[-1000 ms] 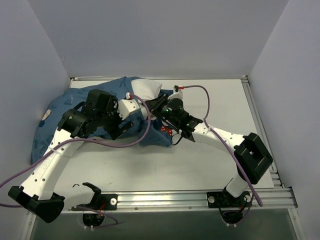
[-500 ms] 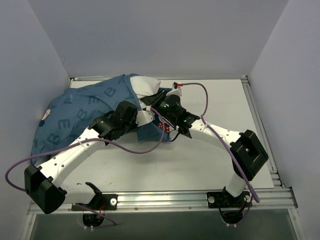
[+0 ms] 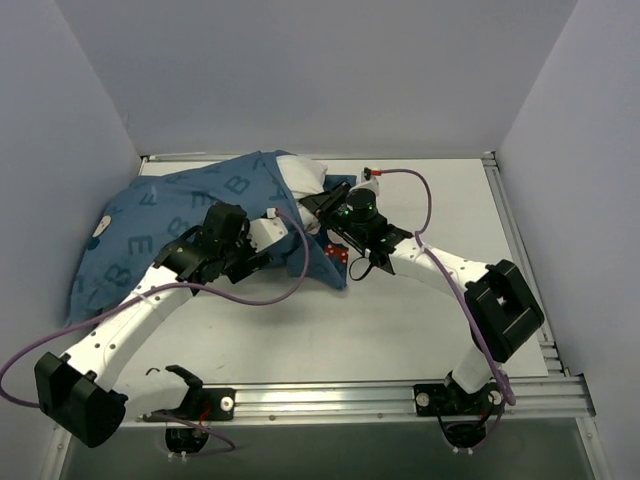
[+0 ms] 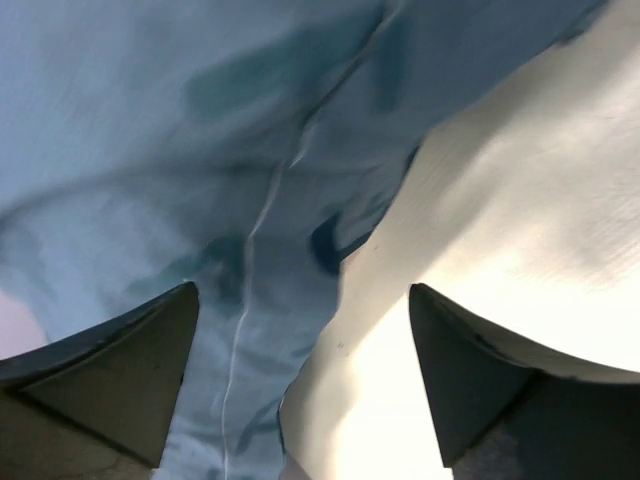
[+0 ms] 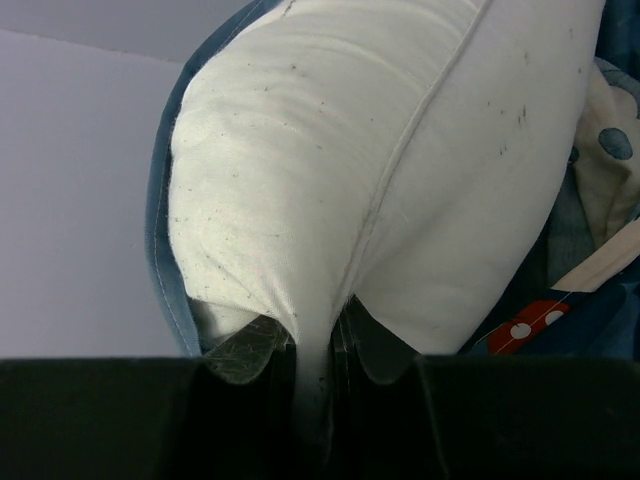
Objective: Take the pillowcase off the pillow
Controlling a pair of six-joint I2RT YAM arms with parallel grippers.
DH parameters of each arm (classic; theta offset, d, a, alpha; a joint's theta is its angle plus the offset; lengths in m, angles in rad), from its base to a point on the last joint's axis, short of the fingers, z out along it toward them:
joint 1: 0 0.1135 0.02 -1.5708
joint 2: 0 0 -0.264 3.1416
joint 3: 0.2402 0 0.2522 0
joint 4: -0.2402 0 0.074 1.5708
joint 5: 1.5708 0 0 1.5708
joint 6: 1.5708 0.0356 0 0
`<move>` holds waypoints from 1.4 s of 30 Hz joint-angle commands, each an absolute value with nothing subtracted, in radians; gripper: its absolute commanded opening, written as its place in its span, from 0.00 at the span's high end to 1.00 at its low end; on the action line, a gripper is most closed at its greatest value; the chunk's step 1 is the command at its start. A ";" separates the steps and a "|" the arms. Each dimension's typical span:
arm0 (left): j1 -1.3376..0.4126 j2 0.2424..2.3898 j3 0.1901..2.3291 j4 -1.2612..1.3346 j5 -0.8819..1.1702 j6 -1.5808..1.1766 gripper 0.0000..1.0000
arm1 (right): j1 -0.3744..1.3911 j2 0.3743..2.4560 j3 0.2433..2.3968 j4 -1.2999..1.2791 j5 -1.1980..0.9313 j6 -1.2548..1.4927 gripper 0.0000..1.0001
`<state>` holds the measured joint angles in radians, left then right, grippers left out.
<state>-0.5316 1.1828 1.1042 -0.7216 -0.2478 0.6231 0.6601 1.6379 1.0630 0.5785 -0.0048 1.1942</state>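
The blue pillowcase (image 3: 170, 215) with darker letters lies over the table's left half, its open end near the middle. The white pillow (image 3: 300, 175) pokes out of that opening at the back. My right gripper (image 3: 322, 203) is shut on a corner of the pillow (image 5: 400, 170); the fabric is pinched between its fingers (image 5: 240, 355). My left gripper (image 3: 268, 240) is open at the pillowcase's edge; its view shows blue cloth (image 4: 200, 150) on the left and white pillow (image 4: 520, 220) on the right between the spread fingers (image 4: 120, 360).
Grey walls close the table on the left, back and right. A metal rail (image 3: 380, 397) runs along the near edge by the arm bases. Purple cables (image 3: 250, 295) loop from both arms over the table.
My left arm swung right and then drew back left along the pillowcase. The blue cloth still lies over the left. My right gripper stayed shut on the pillow.
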 commanded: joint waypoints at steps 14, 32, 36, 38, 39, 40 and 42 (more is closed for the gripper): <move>-0.848 1.353 1.005 -0.240 -0.621 0.761 0.04 | 0.634 1.571 1.137 0.677 0.011 1.200 1.00; -0.761 1.279 0.957 -0.298 -0.566 0.738 0.97 | 0.589 1.531 1.074 0.643 0.011 1.183 1.00; -0.697 1.261 0.966 -0.314 -0.528 0.723 0.98 | 0.581 1.531 1.069 0.640 0.011 1.184 1.00; -0.646 1.249 0.962 -0.339 -0.496 0.721 0.98 | 0.574 1.525 1.066 0.635 0.011 1.184 1.00; -0.623 1.230 0.956 -0.347 -0.480 0.721 0.98 | 0.565 1.522 1.051 0.641 -0.024 1.189 1.00; -0.567 1.221 0.928 -0.351 -0.463 0.730 0.98 | 0.545 1.516 1.039 0.650 -0.032 1.190 1.00; -0.500 1.188 0.890 -0.345 -0.422 0.747 0.98 | 0.525 1.496 1.020 0.609 -0.043 1.198 1.00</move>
<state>-0.6006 1.2491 0.9318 -0.3092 -0.4480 0.7395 0.5831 1.5974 1.0294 0.5327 -0.0715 1.1774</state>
